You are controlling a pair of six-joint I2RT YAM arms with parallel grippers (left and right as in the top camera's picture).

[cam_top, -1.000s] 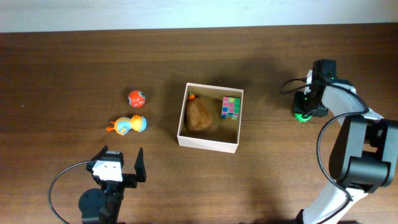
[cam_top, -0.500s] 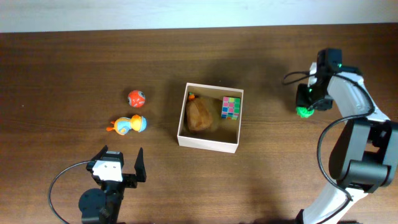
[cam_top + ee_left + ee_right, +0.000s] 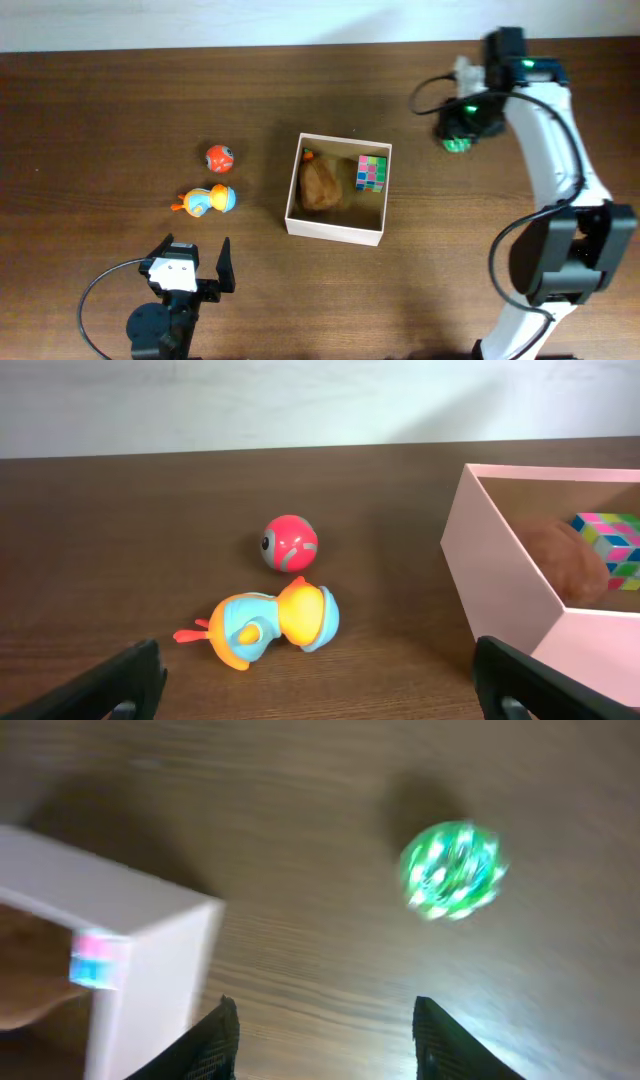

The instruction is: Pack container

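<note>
Container (image 3: 334,232): ctr of bench, open top up so toys drop in from above. Cube (image 3: 373,172) and brown lump (image 3: 320,185) lie inside. Green ball (image 3: 455,143) is loose twd far right corner. Right fingers (image 3: 440,1040): approx. half open, empty, ball ahead, not touching. Left fingers (image 3: 520,680): wide, empty, at near edge, facing duck (image 3: 270,630) and red ball (image 3: 290,543).

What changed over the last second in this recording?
The right gripper swung toward the table's far edge and nearer the container, and the green ball moved the same way. The ball now shows blurred ahead of the open jaws, not between them. The left gripper, red ball, duck toy, brown lump and colour cube stayed put.
</note>
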